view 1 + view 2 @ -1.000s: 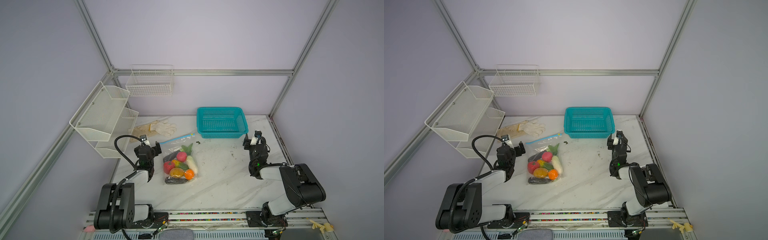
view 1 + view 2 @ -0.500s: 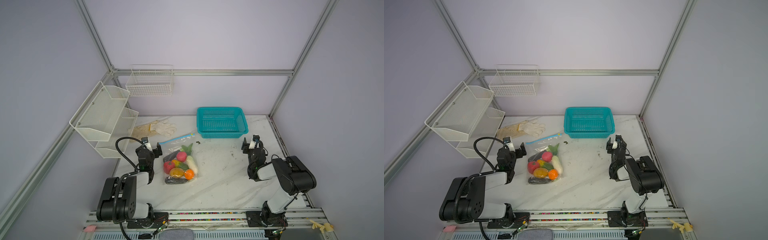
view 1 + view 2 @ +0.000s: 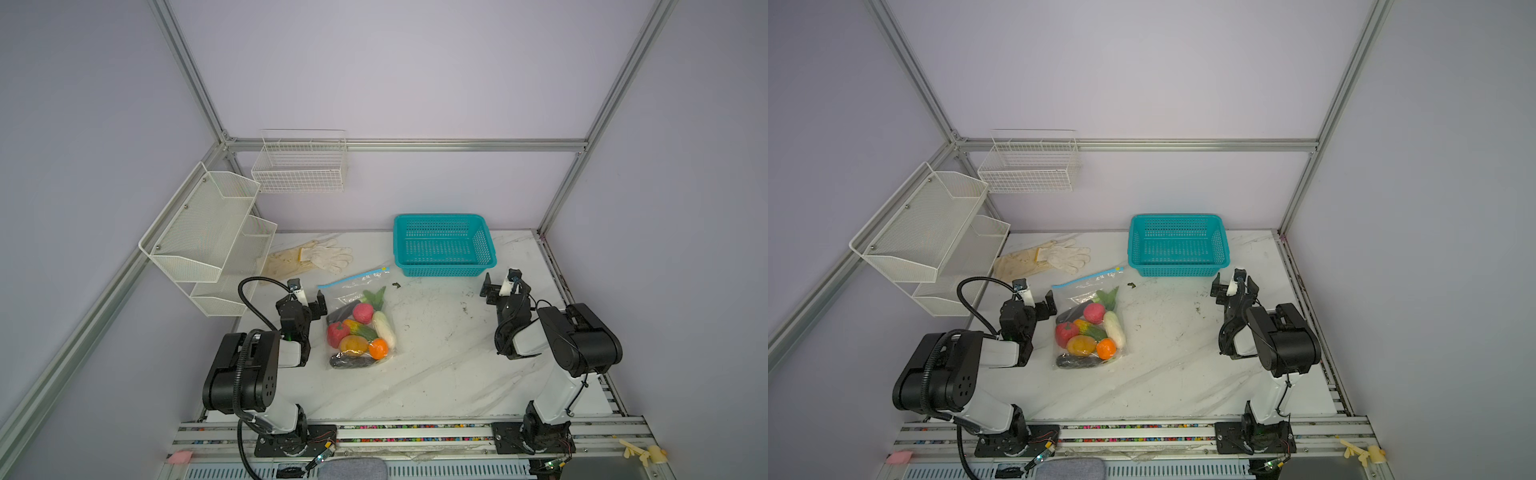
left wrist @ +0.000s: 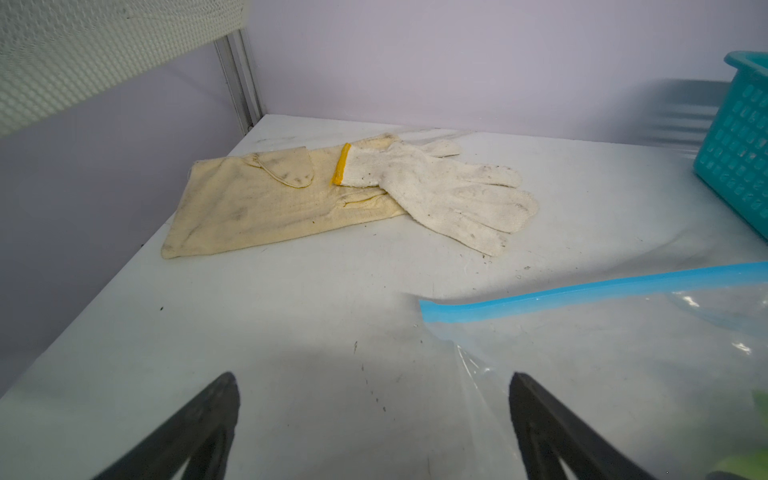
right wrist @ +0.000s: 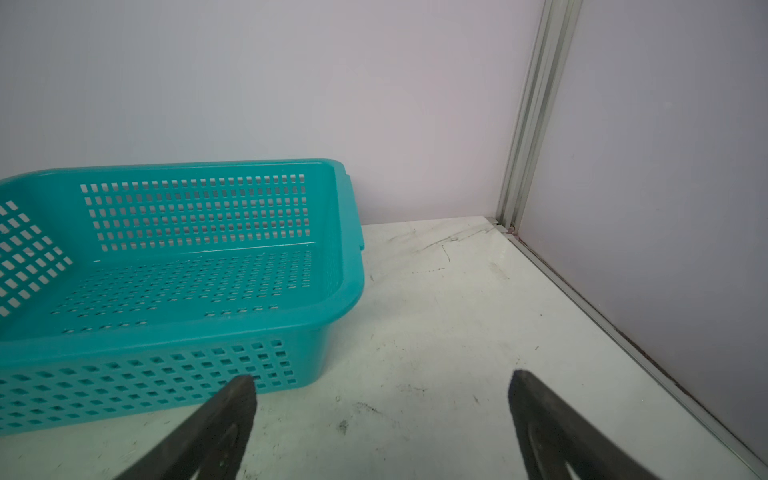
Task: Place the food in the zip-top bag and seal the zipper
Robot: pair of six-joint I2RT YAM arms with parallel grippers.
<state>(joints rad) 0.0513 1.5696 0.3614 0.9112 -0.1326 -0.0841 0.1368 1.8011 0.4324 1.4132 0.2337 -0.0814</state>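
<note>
On the white marbled tabletop [image 3: 436,353], left of the middle in both top views, the zip-top bag [image 3: 353,293] lies flat with the food [image 3: 359,332] inside it. A dark eggplant [image 3: 351,362] is at the near end, then an orange [image 3: 378,348], a red piece [image 3: 337,332] and a white piece [image 3: 383,326], with green leaves [image 3: 376,296] farthest in. Just beside the bag's left edge is the left end effector [image 4: 372,380], its fingers spread wide with nothing between them; one finger overlaps the bag's clear corner in the left wrist view. Well apart on the right side, the right end effector [image 5: 382,378] also has its fingers wide and empty above bare tabletop, near a corner of the teal perforated basket [image 3: 444,270]. The zipper [image 3: 353,279] runs along the bag's far edge, its yellow slider [image 3: 384,270] at the end nearest the basket. Beyond the bag lie a white knit glove [image 3: 330,255] and a cream canvas glove [image 3: 282,262]. A white mesh shelf [image 3: 199,232] and a wire basket [image 3: 299,166] hang on the walls.
</note>
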